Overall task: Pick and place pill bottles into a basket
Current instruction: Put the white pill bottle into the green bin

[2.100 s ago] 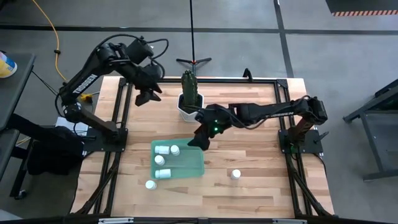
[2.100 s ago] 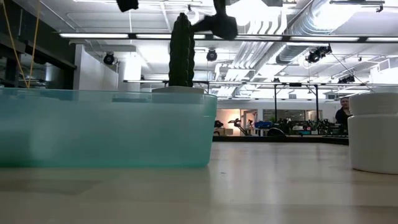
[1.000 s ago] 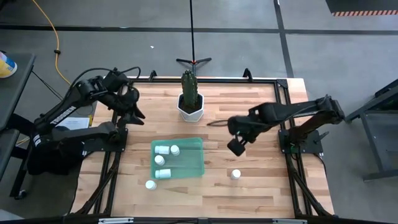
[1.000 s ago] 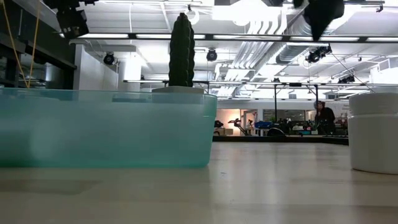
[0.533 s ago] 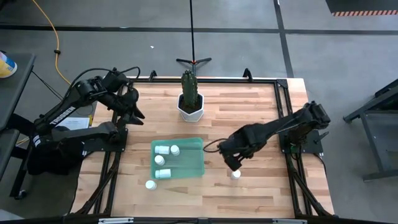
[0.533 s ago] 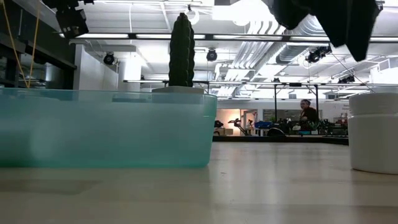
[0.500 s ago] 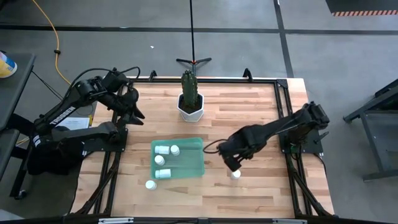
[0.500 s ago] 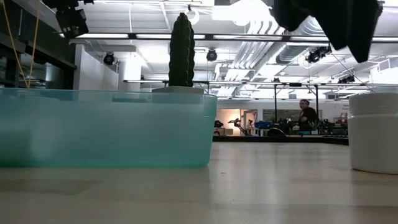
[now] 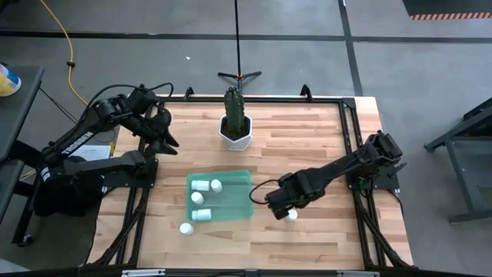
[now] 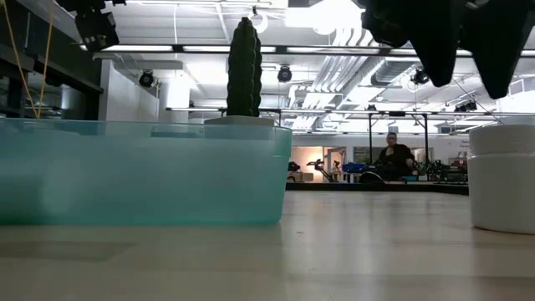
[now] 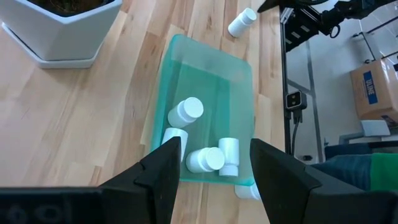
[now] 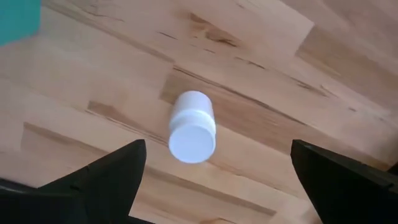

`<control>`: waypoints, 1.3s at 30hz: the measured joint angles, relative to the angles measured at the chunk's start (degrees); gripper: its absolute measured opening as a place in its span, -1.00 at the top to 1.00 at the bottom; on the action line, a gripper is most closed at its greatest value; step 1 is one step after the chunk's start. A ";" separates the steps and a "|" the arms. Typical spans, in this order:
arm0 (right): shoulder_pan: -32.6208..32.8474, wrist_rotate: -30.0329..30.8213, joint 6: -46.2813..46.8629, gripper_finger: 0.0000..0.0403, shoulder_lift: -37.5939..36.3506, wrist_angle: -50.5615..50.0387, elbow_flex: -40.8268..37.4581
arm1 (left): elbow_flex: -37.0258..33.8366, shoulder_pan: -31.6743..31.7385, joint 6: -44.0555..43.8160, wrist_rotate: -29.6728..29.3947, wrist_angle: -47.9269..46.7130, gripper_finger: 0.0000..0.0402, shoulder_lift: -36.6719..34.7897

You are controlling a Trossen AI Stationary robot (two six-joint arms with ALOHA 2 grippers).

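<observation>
My right tool (image 9: 286,213) hangs with its fingers spread wide over the lone upright pill bottle (image 12: 191,127), at three o'clock of the basket (image 9: 238,201), ready to straddle it. My left tool (image 9: 171,141) waits half-spread, empty, at ten o'clock.

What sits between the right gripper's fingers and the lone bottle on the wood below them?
Nothing. In the right wrist view the right gripper hangs open over the upright bottle, with only bare table around it. The high view agrees.
</observation>
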 joint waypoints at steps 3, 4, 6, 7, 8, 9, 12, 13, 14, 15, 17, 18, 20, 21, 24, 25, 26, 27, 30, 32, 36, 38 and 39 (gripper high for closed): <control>0.84 -0.11 2.84 -0.93 0.02 0.39 0.00 | 0.01 0.00 0.01 -0.01 -0.01 -0.12 -0.65; 1.11 -0.15 3.69 -0.93 0.02 0.59 0.00 | 0.02 -0.01 0.07 -0.01 -0.04 -0.12 -0.66; 1.58 -0.11 5.25 -0.93 0.02 0.75 0.00 | 0.02 0.00 0.24 -0.03 -0.15 -0.12 -1.33; 1.77 -0.15 5.96 -0.94 0.02 0.86 0.00 | 0.02 -0.02 0.30 -0.13 -0.16 -0.12 -1.61; 1.97 -0.24 6.61 -0.93 0.02 1.12 0.00 | 0.02 0.00 0.34 -0.11 -0.18 -0.12 -1.80; 2.04 -0.23 7.22 -0.93 0.02 1.60 0.00 | 0.02 0.00 0.39 -0.11 -0.20 -0.12 -1.93; 2.74 2.52 8.00 -0.94 0.24 4.68 0.00 | 0.02 0.00 0.42 -0.09 -0.29 -0.12 -2.85; 2.95 3.72 8.01 -0.93 0.34 5.92 0.00 | 0.02 0.00 0.42 -0.09 -0.29 -0.12 -3.01; 3.09 4.72 8.03 -0.93 0.61 7.21 0.00 | 0.02 -0.02 0.42 -0.11 -0.29 -0.12 -3.28; 3.12 5.31 8.01 -0.93 0.75 8.16 0.00 | 0.02 0.00 0.42 -0.11 -0.29 -0.12 -3.55; 3.12 5.10 8.03 -0.93 1.47 8.61 0.00 | 0.02 0.00 0.42 -0.07 -0.34 -0.12 -4.04; 3.12 4.75 8.28 -0.93 1.80 8.33 0.00 | 0.02 0.00 0.42 -0.07 -0.31 -0.12 -4.28; 3.10 3.21 8.73 -0.93 2.81 7.06 0.00 | 0.02 0.00 0.42 -0.05 -0.31 -0.12 -4.62; 3.10 2.31 8.95 -0.93 3.35 6.58 0.00 | 0.02 0.00 0.40 -0.02 -0.31 -0.12 -4.71; 3.12 0.79 9.59 -0.93 4.90 5.75 -0.02 | 0.02 0.00 0.39 -0.03 -0.59 -0.12 -4.72; 3.12 0.60 9.71 -0.93 5.31 5.92 -0.02 | 0.02 0.00 0.39 -0.04 -0.75 -0.12 -4.72; 3.12 0.42 9.71 -0.93 5.65 6.23 -0.02 | 0.02 0.00 0.39 -0.04 -0.80 -0.12 -4.70; 3.12 0.11 9.71 -0.93 5.91 6.68 -0.02 | 0.02 0.00 0.39 -0.04 -0.82 -0.12 -4.70; 3.20 -0.90 10.24 -0.93 6.75 7.29 -0.02 | 0.02 0.00 0.39 -0.11 -0.85 -0.12 -4.68; 3.30 -0.92 10.42 -0.93 7.18 7.14 -0.02 | 0.02 0.00 0.39 -0.15 -0.96 -0.12 -4.70; 3.39 -0.96 10.59 -0.93 7.71 6.38 -0.02 | 0.02 0.00 0.39 -0.17 -1.25 -0.12 -4.68; 3.39 -0.98 10.61 -0.93 7.76 6.06 -0.02 | 0.02 0.00 0.39 -0.17 -1.46 -0.12 -4.70; 3.39 -0.96 10.63 -0.93 7.76 6.03 -0.02 | 0.02 0.00 0.39 -0.17 -1.47 -0.12 -4.70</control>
